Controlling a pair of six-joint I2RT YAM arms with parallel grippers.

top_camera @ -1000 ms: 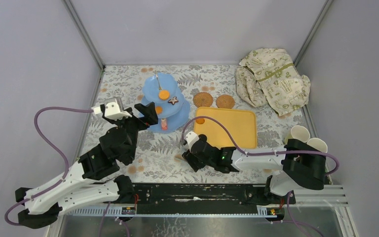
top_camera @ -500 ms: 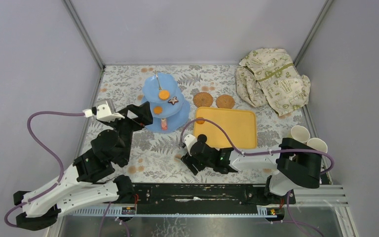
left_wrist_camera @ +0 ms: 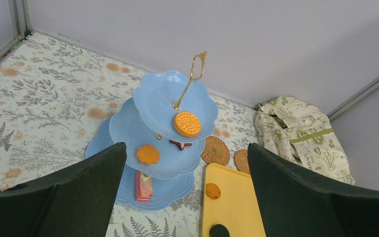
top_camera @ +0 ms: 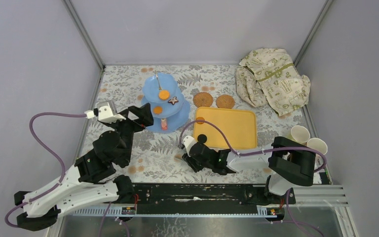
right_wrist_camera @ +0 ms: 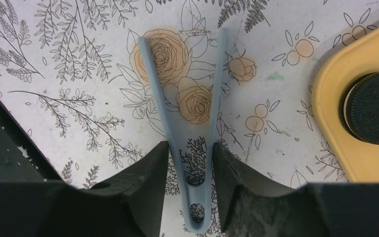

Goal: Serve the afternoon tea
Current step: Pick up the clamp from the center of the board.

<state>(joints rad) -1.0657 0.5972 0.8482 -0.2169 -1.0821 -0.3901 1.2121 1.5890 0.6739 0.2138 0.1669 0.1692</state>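
Observation:
The light-blue three-tier stand (top_camera: 164, 104) stands at the back left and also shows in the left wrist view (left_wrist_camera: 128, 126). It holds a round orange biscuit (left_wrist_camera: 186, 124), a flower biscuit (left_wrist_camera: 148, 154), a brown star (left_wrist_camera: 180, 145) and a pink slice (left_wrist_camera: 143, 185). Two woven coasters (top_camera: 203, 99) (top_camera: 225, 101) lie right of it. Two pale cups (top_camera: 299, 133) (top_camera: 318, 145) stand at the right edge. My left gripper (top_camera: 140, 115) is open and empty, just left of the stand. My right gripper (right_wrist_camera: 190, 148) is shut on grey-blue tongs (right_wrist_camera: 155, 94) lying on the tablecloth.
A yellow tray (top_camera: 234, 129) lies mid-table with an orange cookie (top_camera: 200, 120) and a black sandwich biscuit (top_camera: 202, 138) near its left edge. The cream cloth with green print (top_camera: 274, 79) is bunched at the back right. Walls close in on three sides.
My left gripper drew back a little from the stand. My right gripper barely moved.

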